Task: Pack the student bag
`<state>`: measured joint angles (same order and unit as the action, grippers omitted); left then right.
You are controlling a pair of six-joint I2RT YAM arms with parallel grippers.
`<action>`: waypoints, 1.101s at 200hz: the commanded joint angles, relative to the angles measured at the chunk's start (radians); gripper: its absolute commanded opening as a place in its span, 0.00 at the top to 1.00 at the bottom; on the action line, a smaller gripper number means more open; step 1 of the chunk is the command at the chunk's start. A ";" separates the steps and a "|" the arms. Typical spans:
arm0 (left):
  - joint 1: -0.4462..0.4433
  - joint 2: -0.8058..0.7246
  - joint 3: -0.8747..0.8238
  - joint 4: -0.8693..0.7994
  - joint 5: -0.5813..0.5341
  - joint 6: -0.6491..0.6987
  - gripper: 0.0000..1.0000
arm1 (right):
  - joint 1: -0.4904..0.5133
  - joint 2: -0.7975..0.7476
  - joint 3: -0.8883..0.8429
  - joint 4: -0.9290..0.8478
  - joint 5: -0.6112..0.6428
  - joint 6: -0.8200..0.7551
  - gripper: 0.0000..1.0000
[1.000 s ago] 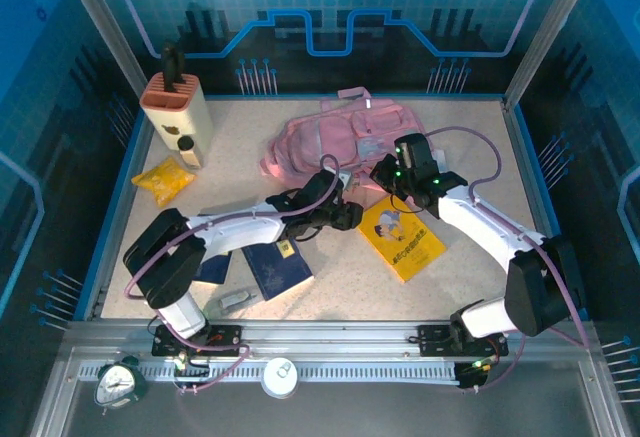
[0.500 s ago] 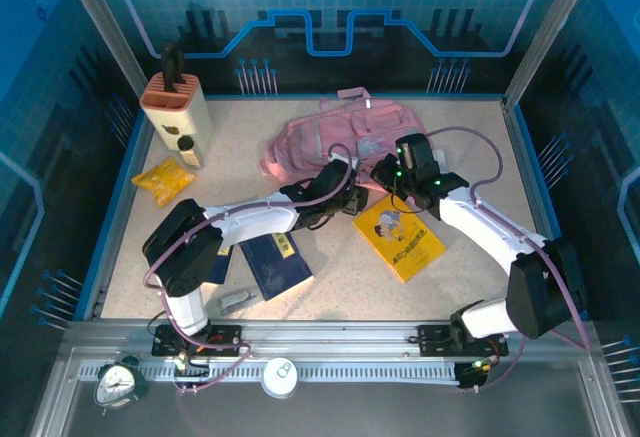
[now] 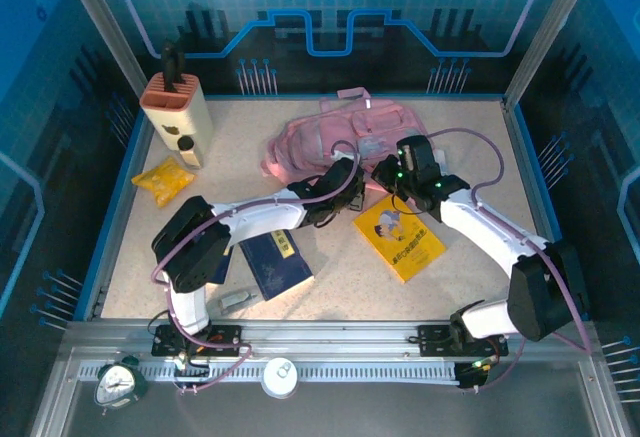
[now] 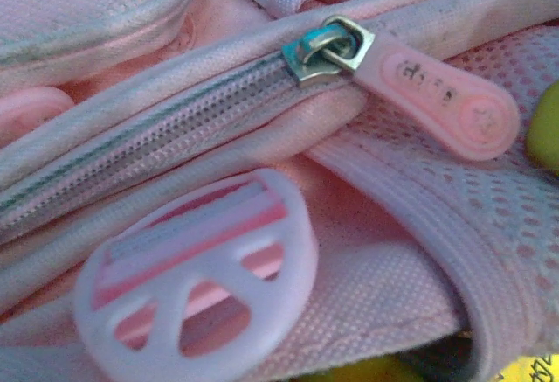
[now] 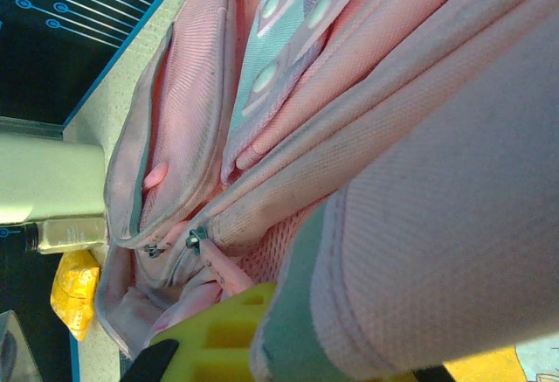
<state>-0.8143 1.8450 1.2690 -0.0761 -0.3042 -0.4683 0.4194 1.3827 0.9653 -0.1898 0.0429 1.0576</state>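
The pink student bag (image 3: 335, 137) lies flat toward twelve o'clock on the table (image 3: 240, 152). The left gripper (image 3: 343, 179) sits at the bag's six o'clock edge, claw closed, nose right over the zip pull (image 4: 441, 102). What it pinches, if anything, can't be told. The right gripper (image 3: 384, 171) is at the bag's five o'clock, closed too, with pink fabric hard up against it.
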 commanded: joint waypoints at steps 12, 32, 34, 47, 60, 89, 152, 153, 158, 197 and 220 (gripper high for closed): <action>0.009 -0.057 -0.004 0.009 -0.063 -0.024 1.00 | -0.017 -0.058 -0.008 0.030 -0.034 -0.020 1.00; 0.025 -0.082 -0.019 -0.044 -0.061 -0.041 1.00 | -0.033 -0.066 -0.009 0.022 -0.039 -0.035 1.00; 0.026 -0.085 -0.023 -0.046 -0.059 -0.041 1.00 | -0.035 -0.066 -0.009 0.021 -0.038 -0.036 1.00; 0.034 -0.113 -0.055 -0.047 -0.053 -0.041 1.00 | -0.046 -0.071 -0.008 0.009 -0.038 -0.042 1.00; 0.047 -0.139 -0.087 -0.058 -0.037 -0.042 1.00 | -0.065 -0.076 -0.013 0.010 -0.047 -0.044 1.00; 0.082 -0.190 -0.139 -0.121 -0.004 -0.050 1.00 | -0.092 -0.075 -0.002 0.001 -0.064 -0.076 1.00; 0.129 -0.281 -0.229 -0.140 0.145 0.024 1.00 | -0.167 0.066 0.118 -0.005 -0.145 -0.192 1.00; 0.129 -0.282 -0.228 -0.139 0.151 0.025 1.00 | -0.169 0.070 0.122 -0.005 -0.146 -0.194 1.00; 0.127 -0.284 -0.226 -0.133 0.177 0.026 1.00 | -0.178 0.090 0.140 -0.010 -0.153 -0.203 1.00; 0.085 -0.237 -0.169 -0.067 0.267 -0.033 1.00 | -0.220 0.249 0.293 -0.062 -0.211 -0.277 0.95; 0.069 -0.184 -0.106 -0.076 0.264 -0.041 1.00 | -0.259 0.300 0.342 -0.109 -0.278 -0.260 0.87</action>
<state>-0.7216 1.6249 1.0821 -0.1455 -0.0891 -0.4831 0.2207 1.6459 1.2335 -0.2821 -0.2020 0.8322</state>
